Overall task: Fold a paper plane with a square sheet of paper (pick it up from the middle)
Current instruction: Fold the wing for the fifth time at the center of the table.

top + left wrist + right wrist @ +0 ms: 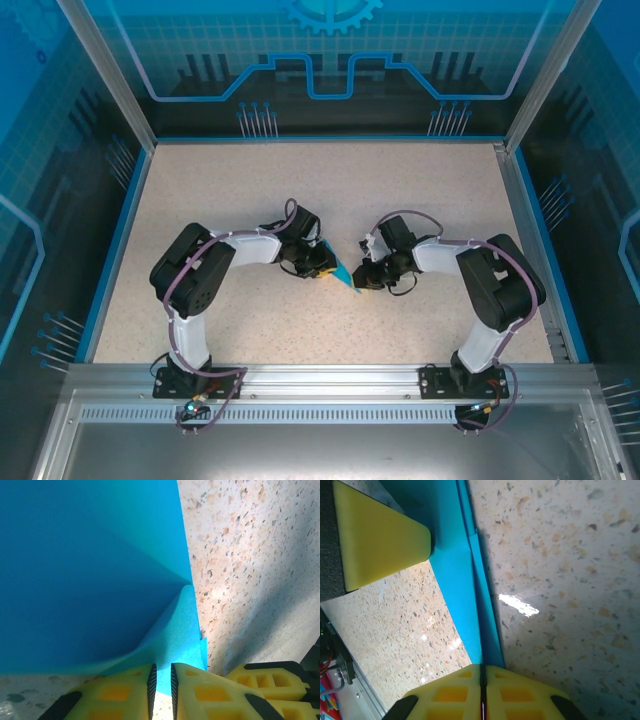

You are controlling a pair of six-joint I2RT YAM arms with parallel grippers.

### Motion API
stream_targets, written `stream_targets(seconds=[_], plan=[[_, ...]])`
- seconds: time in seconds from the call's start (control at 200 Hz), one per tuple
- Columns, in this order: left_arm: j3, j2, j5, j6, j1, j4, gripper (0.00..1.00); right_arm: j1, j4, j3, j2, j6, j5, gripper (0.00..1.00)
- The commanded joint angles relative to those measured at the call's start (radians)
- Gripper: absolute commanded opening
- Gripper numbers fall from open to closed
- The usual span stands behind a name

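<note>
The teal-blue paper (343,276) lies folded into a narrow pointed shape at the middle of the table, between the two grippers. My left gripper (162,676) has its jaws nearly together, and a creased flap of the paper (170,640) runs in between the pads. The paper's wide folded face (85,570) spreads out ahead of that gripper. My right gripper (482,672) is shut tight on the long folded edge of the paper (470,605), which stretches away from it over the table. In the top view the left gripper (322,264) and right gripper (364,281) face each other across the paper.
The speckled table (330,190) has free room behind and to both sides of the arms. A blue rim (115,250) and metal posts fence it in. A yellow finger of the left gripper (380,540) sits close beside the paper in the right wrist view.
</note>
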Motion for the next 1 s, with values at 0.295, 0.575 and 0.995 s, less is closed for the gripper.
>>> stream_targets(seconds=[0.295,0.575,0.995], plan=[[0.016,0.049,-0.070,0.026,0.002,-0.083,0.20,-0.048,-0.102,-0.019,-0.030,-0.036,0.031,0.13],[0.023,0.054,-0.071,0.028,0.003,-0.095,0.20,-0.054,-0.117,-0.021,-0.009,-0.029,0.064,0.11],[0.027,0.059,-0.066,0.027,0.002,-0.097,0.20,-0.003,-0.152,0.023,-0.156,-0.010,0.130,0.15]])
